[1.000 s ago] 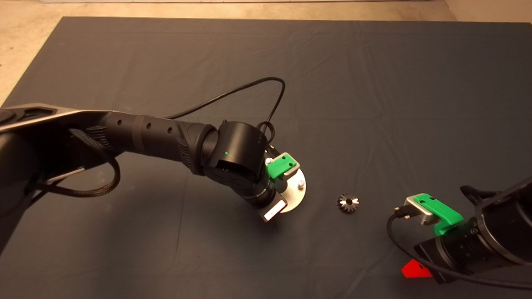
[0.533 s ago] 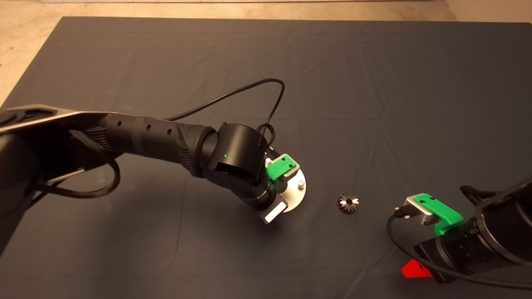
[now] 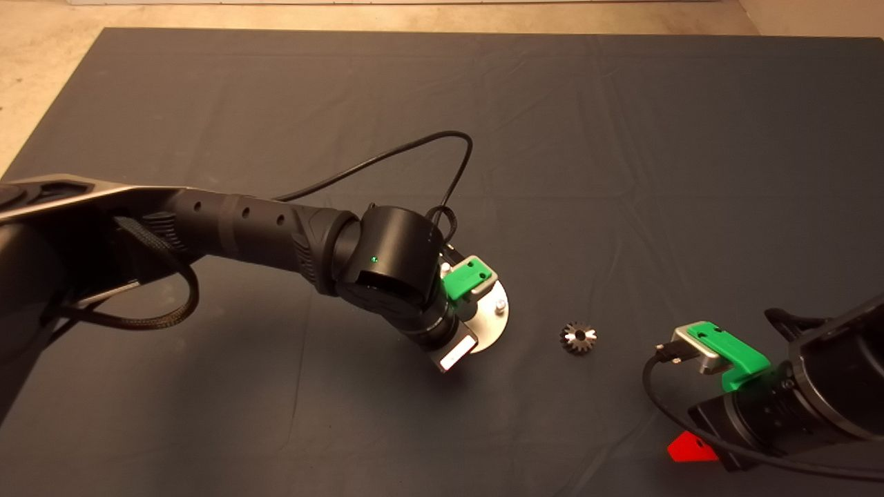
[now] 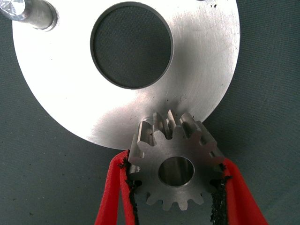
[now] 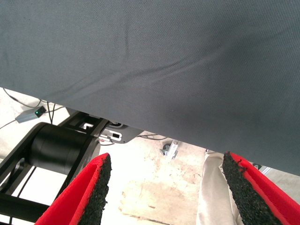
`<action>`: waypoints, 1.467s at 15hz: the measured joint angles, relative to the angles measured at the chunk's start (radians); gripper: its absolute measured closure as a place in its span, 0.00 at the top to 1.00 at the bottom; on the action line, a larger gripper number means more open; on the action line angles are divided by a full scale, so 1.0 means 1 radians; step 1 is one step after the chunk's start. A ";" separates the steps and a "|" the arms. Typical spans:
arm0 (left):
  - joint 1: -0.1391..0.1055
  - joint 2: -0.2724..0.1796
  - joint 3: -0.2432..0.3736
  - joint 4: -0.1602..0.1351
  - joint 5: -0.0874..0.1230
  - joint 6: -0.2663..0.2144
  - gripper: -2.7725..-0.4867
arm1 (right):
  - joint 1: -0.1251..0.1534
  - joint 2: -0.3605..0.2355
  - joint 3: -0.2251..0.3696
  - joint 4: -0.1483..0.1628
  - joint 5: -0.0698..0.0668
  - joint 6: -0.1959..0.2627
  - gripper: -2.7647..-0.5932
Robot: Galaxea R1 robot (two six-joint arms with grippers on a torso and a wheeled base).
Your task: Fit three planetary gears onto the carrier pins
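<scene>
Dark mat (image 3: pixel 621 138): spread over the desk; everything in play is carried on it.
Left arm (image 3: pixel 242 221): reached in low across the mat, wrist angled down over the plate, most of the plate hidden by it in the head view.
Right arm (image 3: pixel 815 386): parked at the lower right edge of the mat, idle.
Round plate (image 4: pixel 201 70): shiny metal, laid flat on the mat near its middle, centre hole open.
Left claw (image 4: pixel 176 197): clamped on a gear, one red finger pressed to each side of the teeth, positioned at the plate's rim.
Right claw (image 5: pixel 164 192): fingers spread wide, nothing held; only mat edge and floor shown past them.
Held gear (image 4: pixel 176 161): gripped flat with bore facing the wrist camera, overlapping the plate edge; the pin beneath cannot be seen, so seating cannot be confirmed.
Loose gear (image 3: pixel 579 337): laid on the mat between plate and right claw, well apart from both, not yet picked.
Third gear: not found in any view.
Carrier pins: one bare pin (image 4: pixel 35 14) seen in the left wrist view, no gear on it; two pins (image 3: pixel 497 304) seen in the head view, also bare.
Progress: judged early, first gear being placed, none confirmed seated.
Remaining: held gear to be seated and released, loose gear fetched, third gear located.
</scene>
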 joint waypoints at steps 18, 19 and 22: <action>0.000 0.000 -0.003 0.030 0.000 0.002 0.05 | 0.000 0.000 0.000 0.000 0.000 0.000 0.53; 0.000 0.000 -0.005 0.030 0.000 0.003 0.05 | 0.000 0.000 0.000 0.000 0.000 0.000 0.53; 0.000 0.000 -0.005 0.030 -0.001 0.005 0.05 | 0.000 0.000 0.000 0.000 0.000 0.000 0.53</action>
